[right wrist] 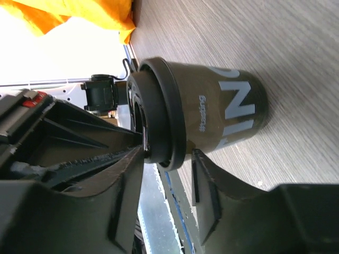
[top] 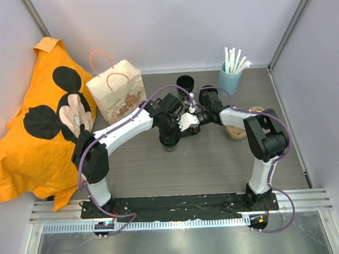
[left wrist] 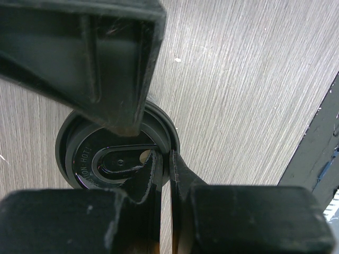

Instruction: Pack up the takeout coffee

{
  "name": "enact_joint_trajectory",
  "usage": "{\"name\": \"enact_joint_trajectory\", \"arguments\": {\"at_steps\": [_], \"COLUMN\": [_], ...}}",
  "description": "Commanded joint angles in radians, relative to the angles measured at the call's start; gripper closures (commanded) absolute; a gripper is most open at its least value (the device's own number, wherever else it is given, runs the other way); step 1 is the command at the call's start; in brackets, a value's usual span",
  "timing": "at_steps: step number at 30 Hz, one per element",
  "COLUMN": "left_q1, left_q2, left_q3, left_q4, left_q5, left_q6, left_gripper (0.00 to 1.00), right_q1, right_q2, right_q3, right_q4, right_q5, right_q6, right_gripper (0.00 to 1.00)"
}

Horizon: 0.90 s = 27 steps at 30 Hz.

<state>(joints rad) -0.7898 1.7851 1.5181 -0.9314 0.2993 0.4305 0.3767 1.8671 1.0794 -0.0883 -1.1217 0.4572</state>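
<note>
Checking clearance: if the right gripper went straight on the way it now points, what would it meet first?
Most likely the takeout coffee cup: its lidded top sits between the fingers of the right gripper, with the table beyond. Whether they touch it is unclear.

The takeout coffee [right wrist: 212, 106] between the jaws of my right gripper [right wrist: 169, 153] is dark brownish black with pale grey lettering, and its lid [left wrist: 114, 159] is glossy black. My left gripper [left wrist: 168, 159] is matt black, scuffed grey. The table [top: 215, 164] beneath both is grey with fine wood-grain streaks. Beyond my left gripper, a cream paper bag [top: 121, 101] has brown print and pink handles. Left of it, an orange cloth [top: 26, 160] shows a black-eared cartoon mouse. Beyond my right gripper, a light blue cup [top: 229, 80] holds white straws [top: 234, 59].
</note>
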Motion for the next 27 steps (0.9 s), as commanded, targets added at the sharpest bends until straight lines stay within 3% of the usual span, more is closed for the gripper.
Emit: {"name": "enact_joint_trajectory", "arguments": {"at_steps": [1, 11, 27], "left_q1": [0.0, 0.0, 0.003], "left_q2": [0.016, 0.019, 0.02], "left_q3": [0.024, 0.027, 0.022], "left_q4": [0.013, 0.008, 0.014], "left_q5": [0.038, 0.04, 0.014], "left_q6": [0.007, 0.007, 0.01], "left_gripper": [1.0, 1.0, 1.0], "right_q1": [0.007, 0.01, 0.039], "right_q2": [0.001, -0.006, -0.028], "right_q3": [0.069, 0.083, 0.07], "right_q4": [0.016, 0.01, -0.064], "right_q5": [0.01, 0.068, 0.089], "right_q6": [0.024, 0.029, -0.048], "right_gripper": [0.52, 0.56, 0.52]}}
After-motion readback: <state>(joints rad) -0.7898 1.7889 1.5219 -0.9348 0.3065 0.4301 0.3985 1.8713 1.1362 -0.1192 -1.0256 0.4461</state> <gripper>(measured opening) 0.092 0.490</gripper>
